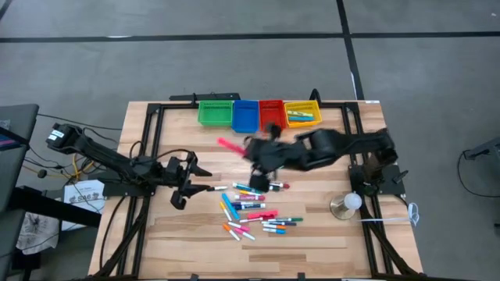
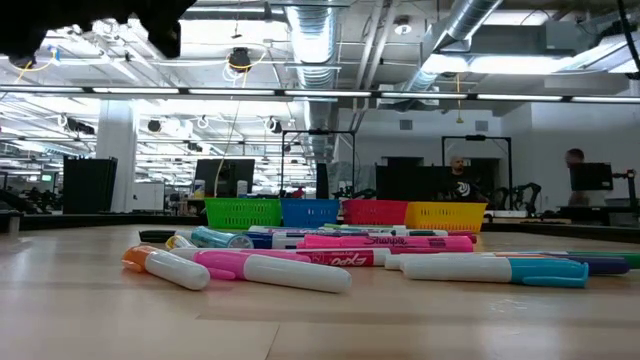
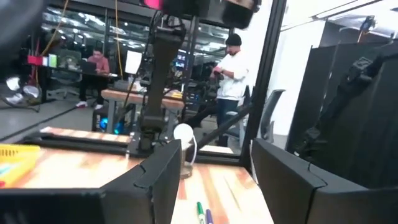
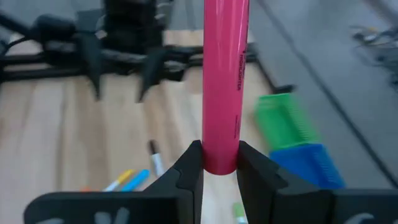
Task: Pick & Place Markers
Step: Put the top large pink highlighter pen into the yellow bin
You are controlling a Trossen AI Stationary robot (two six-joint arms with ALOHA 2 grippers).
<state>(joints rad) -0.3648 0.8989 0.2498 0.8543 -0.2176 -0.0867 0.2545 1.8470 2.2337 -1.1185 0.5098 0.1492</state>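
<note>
Right claw (image 4: 219, 167) is clamped on a pink highlighter (image 4: 224, 81), up over the bench (image 1: 328, 234) near the bins. Left claw (image 1: 187, 183) waits wide, nothing in it. Yellow bin (image 1: 302, 114) has a few; most markers (image 1: 254, 209) are left to sort.

Four bins (image 1: 258, 114) side by side along table (image 1: 312, 234) far edge. Markers (image 1: 254, 209) scattered mid-table, toward near edge. One marker (image 1: 230, 144) aloft between bins and scatter.

Free room and obstacles on the table.
Bare wood separates the bins (image 1: 258, 114) from the scattered markers (image 1: 254, 209); the right arm (image 1: 328, 148) spans it.
</note>
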